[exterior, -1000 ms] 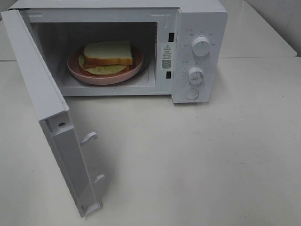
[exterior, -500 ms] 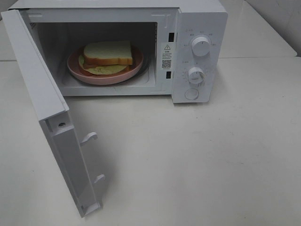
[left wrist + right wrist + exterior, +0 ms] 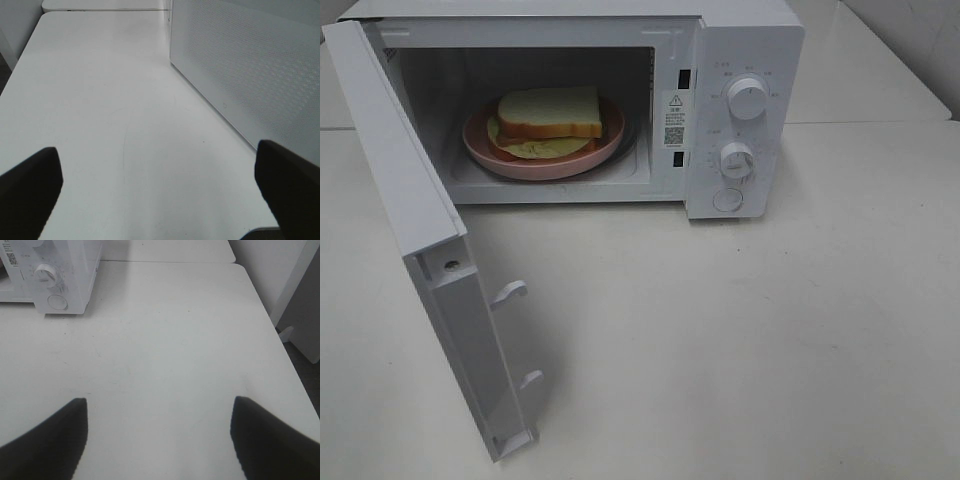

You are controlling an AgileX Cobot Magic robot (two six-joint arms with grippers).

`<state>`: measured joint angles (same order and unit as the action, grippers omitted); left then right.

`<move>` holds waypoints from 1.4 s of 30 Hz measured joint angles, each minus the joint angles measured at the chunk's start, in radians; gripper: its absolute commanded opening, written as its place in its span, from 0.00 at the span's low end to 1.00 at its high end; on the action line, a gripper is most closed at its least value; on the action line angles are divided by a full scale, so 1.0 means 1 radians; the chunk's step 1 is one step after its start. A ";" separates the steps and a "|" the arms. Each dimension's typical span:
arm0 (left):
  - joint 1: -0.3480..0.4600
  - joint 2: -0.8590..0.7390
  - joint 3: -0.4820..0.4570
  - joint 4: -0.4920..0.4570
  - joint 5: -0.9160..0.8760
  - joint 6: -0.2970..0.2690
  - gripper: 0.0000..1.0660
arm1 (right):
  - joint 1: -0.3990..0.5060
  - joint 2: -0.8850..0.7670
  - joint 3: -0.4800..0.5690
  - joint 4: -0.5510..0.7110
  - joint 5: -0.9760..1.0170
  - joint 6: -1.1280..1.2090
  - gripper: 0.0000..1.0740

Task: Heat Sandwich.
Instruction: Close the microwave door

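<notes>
Both arms idle. Left end effector (image 3: 159,187) spread wide and empty over the white desk (image 3: 770,350), beside the swung-open white door (image 3: 415,190) of the boxy white microwave (image 3: 745,40). Right end effector (image 3: 159,440) released and empty, off the microwave's dial side. White-bread sandwich (image 3: 550,112) with tan crust sits on a round pink plate (image 3: 535,165) inside the microwave. Loading looks done. Left to do: shut the door, set the white dials (image 3: 748,98).

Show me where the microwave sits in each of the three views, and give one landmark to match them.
Exterior high: the microwave fills the upper left, door swung open.
Left wrist: only a dotted white panel, probably that door, ahead of the left tool.
Right wrist: its control corner, a knob and round button, far ahead of the right tool.
Shared landmark: the white table.
</notes>
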<state>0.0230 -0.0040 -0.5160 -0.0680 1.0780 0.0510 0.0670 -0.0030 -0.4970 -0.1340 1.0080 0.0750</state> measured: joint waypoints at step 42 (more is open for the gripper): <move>0.000 0.788 -0.028 -0.004 -0.626 -0.003 0.00 | 0.000 0.000 0.000 0.000 0.000 0.000 0.71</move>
<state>0.0230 0.7840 -0.5440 -0.0720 0.4520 0.0480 0.0670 -0.0030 -0.4970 -0.1340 1.0080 0.0750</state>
